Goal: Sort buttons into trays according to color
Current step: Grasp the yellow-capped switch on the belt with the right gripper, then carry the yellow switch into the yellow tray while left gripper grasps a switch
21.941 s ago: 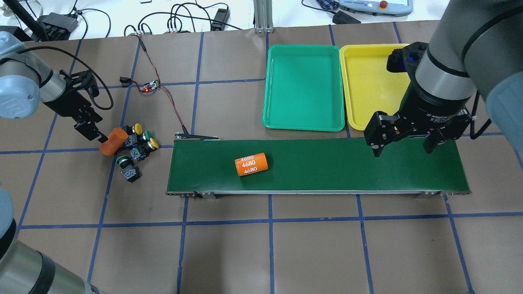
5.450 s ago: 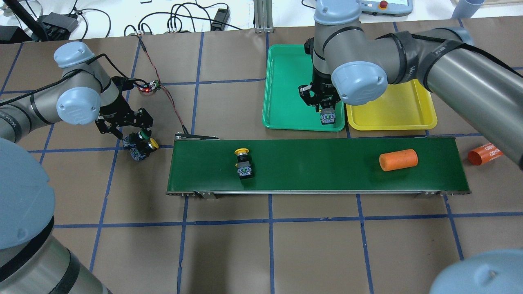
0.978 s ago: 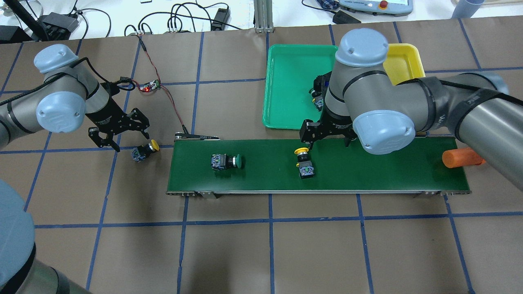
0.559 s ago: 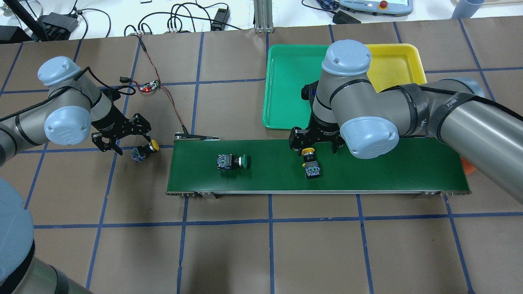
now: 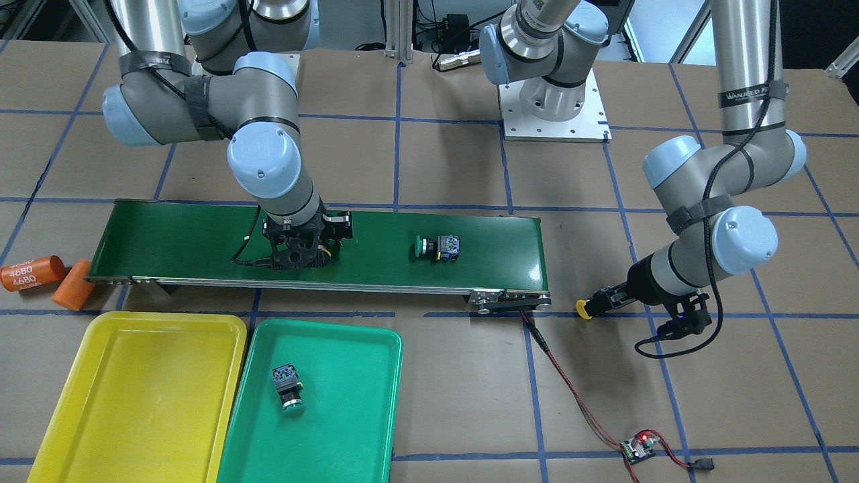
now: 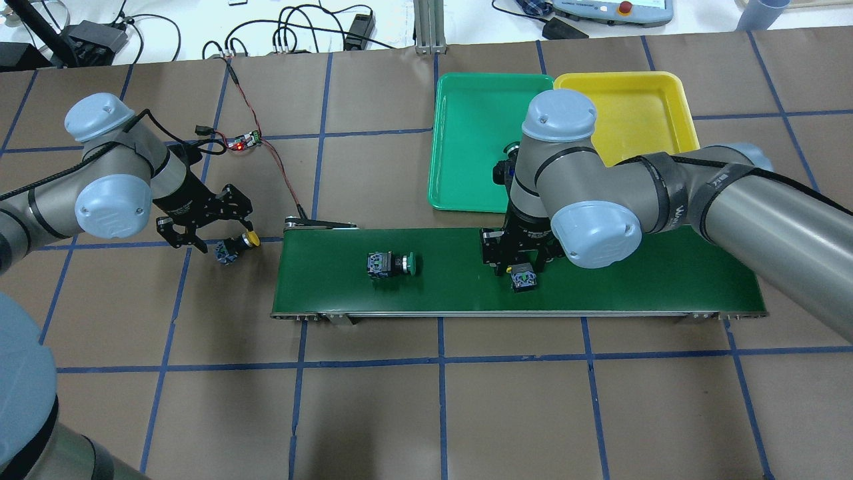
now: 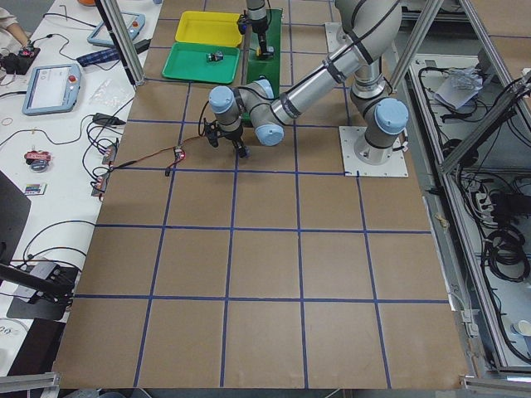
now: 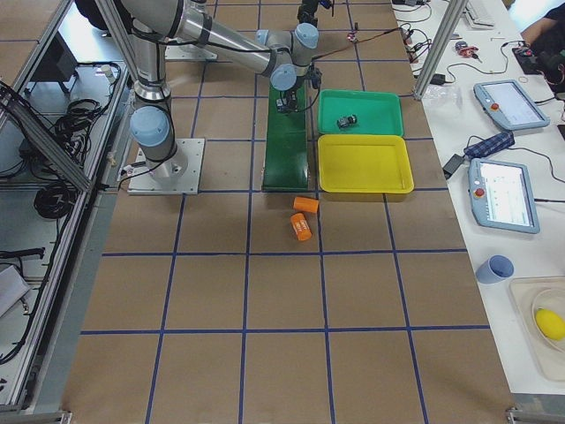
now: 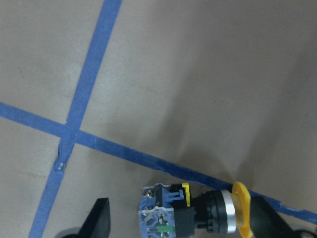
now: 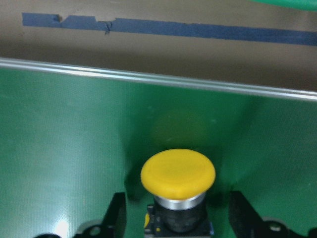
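Yellow-capped button (image 9: 190, 213) on side between spread fingers (image 9: 99, 220), beside blue tape (image 9: 89, 79).

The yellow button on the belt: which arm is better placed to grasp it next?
Right. The right gripper, open, straddles that yellow button; the left gripper hangs beyond the belt, over another yellow button.

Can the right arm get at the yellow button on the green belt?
Probably yes: the right gripper is open over the yellow button, a finger on each side, nothing between them.
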Motion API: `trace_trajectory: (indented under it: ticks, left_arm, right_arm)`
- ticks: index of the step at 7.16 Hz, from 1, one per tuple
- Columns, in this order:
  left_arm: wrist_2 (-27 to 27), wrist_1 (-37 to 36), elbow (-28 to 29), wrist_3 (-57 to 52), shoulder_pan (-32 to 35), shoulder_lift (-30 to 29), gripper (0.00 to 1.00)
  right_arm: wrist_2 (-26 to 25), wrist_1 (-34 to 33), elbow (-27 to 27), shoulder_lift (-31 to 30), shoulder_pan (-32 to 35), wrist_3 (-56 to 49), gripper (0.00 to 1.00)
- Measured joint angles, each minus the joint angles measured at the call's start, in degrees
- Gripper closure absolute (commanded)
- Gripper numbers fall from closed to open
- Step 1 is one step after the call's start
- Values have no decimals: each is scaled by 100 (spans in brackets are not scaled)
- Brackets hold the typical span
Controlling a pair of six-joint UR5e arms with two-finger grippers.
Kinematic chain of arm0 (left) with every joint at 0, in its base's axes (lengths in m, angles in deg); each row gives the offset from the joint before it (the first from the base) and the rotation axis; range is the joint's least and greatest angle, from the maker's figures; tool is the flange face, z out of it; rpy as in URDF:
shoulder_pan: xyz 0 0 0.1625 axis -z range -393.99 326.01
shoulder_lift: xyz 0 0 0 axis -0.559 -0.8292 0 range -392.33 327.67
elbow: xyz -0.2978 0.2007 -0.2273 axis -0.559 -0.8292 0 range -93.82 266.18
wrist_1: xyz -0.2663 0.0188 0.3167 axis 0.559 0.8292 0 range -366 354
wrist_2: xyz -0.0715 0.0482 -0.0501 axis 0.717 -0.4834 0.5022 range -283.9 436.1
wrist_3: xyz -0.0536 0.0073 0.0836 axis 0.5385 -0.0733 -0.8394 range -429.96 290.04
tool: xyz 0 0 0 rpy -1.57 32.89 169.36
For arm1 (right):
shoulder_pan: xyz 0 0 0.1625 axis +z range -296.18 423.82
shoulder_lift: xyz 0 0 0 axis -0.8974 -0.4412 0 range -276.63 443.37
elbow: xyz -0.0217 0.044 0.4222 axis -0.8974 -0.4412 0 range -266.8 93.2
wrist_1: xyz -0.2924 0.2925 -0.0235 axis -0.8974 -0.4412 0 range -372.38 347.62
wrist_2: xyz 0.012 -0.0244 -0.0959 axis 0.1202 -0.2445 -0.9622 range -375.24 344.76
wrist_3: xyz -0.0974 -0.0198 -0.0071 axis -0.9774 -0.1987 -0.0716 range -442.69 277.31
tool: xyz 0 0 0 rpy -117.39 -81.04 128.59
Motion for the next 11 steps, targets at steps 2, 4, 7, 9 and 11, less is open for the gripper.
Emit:
trace_trajectory:
  ticks: [2, 4, 7, 9, 11]
  left_arm:
    - [78, -38, -82, -38, 4, -54, 26]
    - [99, -70, -135, -105, 1, -83, 89]
    - [55, 352, 77, -203, 146, 165, 100]
    - [58, 1267, 266, -221, 433, 752, 100]
    - [-43, 1635, 248, -224, 1288, 1257, 100]
  right_arm:
    - [-143, 217, -26, -101, -39, -18, 100]
    - [-587, 500, -270, -292, -190, -55, 100]
    - [-1073, 541, -865, -296, -1376, -450, 100]
    - [-1102, -546, -1112, 359, -1949, -951, 100]
    - [-1124, -1105, -1683, 1175, -2127, -1283, 72]
